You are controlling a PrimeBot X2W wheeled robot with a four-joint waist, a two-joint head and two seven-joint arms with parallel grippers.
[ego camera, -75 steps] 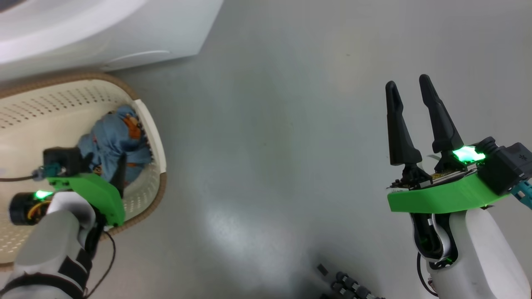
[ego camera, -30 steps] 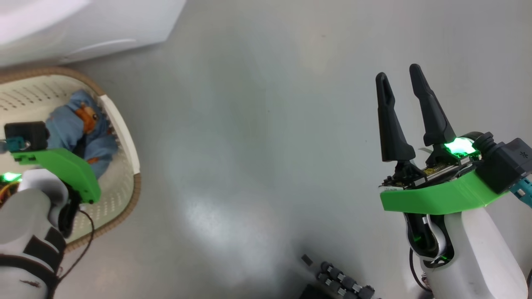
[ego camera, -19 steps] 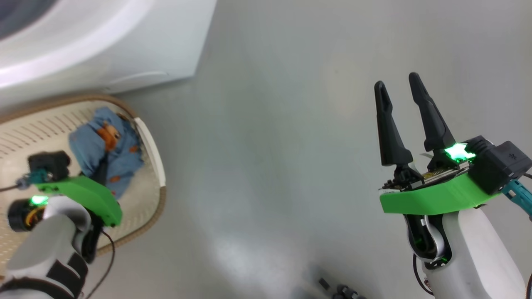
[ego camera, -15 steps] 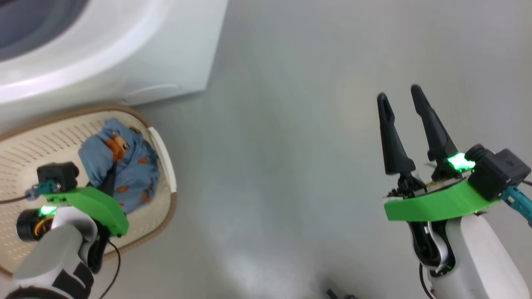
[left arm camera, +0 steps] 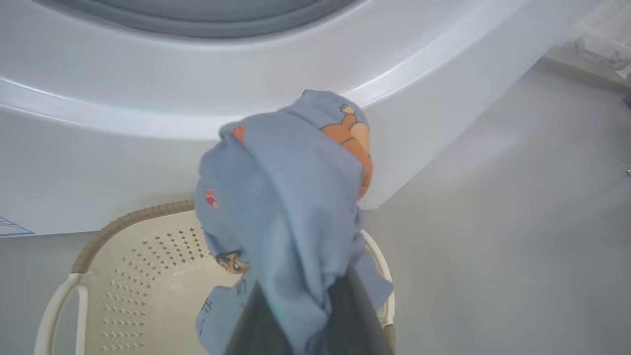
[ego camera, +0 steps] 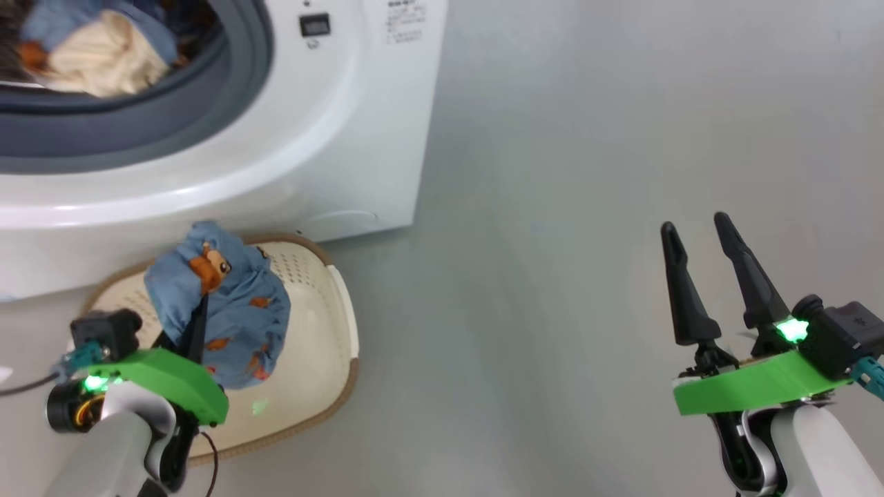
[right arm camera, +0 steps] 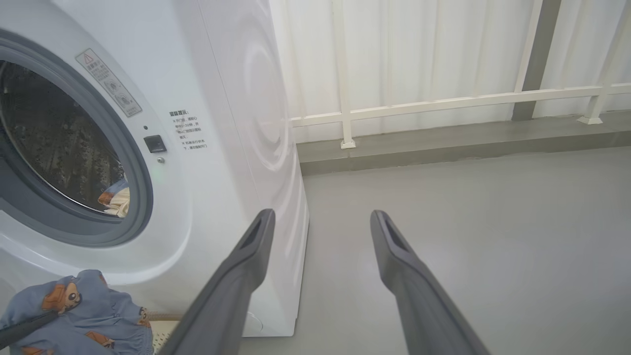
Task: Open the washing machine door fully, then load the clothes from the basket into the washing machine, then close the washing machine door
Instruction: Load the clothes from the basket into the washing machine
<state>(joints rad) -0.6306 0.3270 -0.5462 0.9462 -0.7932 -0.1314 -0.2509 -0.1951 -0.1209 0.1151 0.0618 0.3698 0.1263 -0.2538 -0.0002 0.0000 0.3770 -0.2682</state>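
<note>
One light-blue soft fabric piece with orange-brown bear prints (ego camera: 221,310) hung bunched in the clamped left gripper (ego camera: 198,324), just above the cream-white perforated plastic basket (ego camera: 324,359) and below the mouth of the white front-loading washing machine (ego camera: 359,138), where cream-beige and blue clothes (ego camera: 97,41) lay in the drum (right arm camera: 54,143). Right gripper (ego camera: 694,222) stood open, empty, well apart. Cloth looked light, limp, prone to drape and snag on the gasket (ego camera: 207,117), so a pinch deep in the bunch seemed safest.
</note>
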